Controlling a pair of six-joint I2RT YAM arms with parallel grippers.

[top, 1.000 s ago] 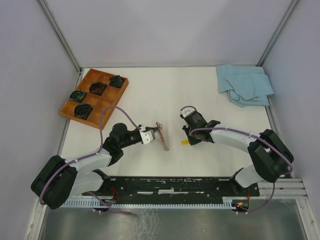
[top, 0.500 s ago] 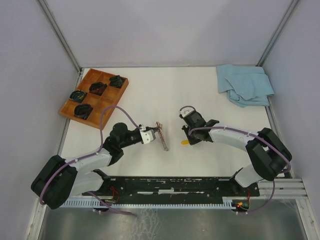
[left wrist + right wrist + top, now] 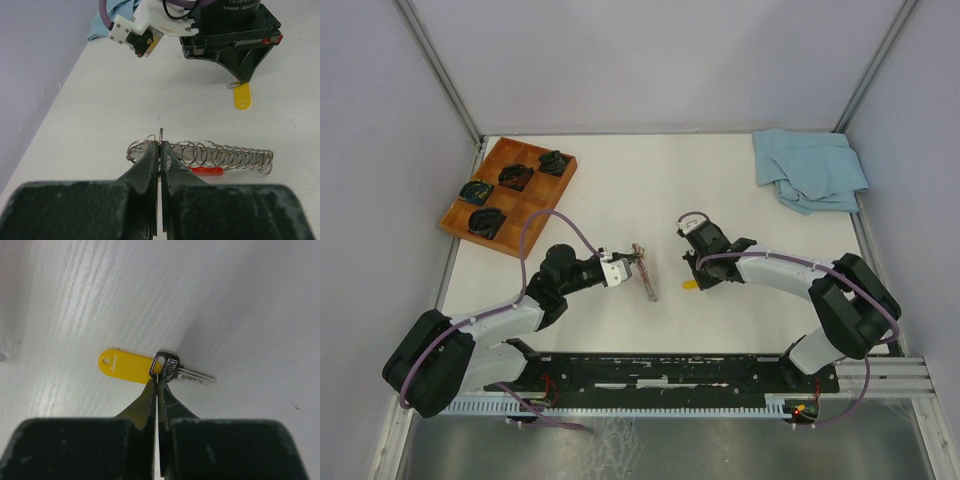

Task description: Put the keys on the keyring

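The keyring (image 3: 161, 136) is a thin metal ring joined to a row of silver loops (image 3: 225, 156) and a red strap (image 3: 205, 170), held up above the white table. My left gripper (image 3: 161, 144) is shut on that ring at its tips; from above it sits at the keyring's (image 3: 646, 272) upper end. A silver key (image 3: 177, 371) lies flat with a yellow oval tag (image 3: 125, 365) on a fine wire loop. My right gripper (image 3: 157, 382) is shut with its tips pinching that loop at the key's head. The tag (image 3: 690, 285) peeks out under the right gripper (image 3: 696, 276).
A wooden tray (image 3: 480, 195) with black coiled items (image 3: 516, 177) stands at the far left. A crumpled blue cloth (image 3: 810, 168) lies at the far right corner. Grey walls close in the table on three sides.
My right gripper's jaws have closed onto the key's loop and its arm has edged slightly left. The left gripper and keyring have not moved.
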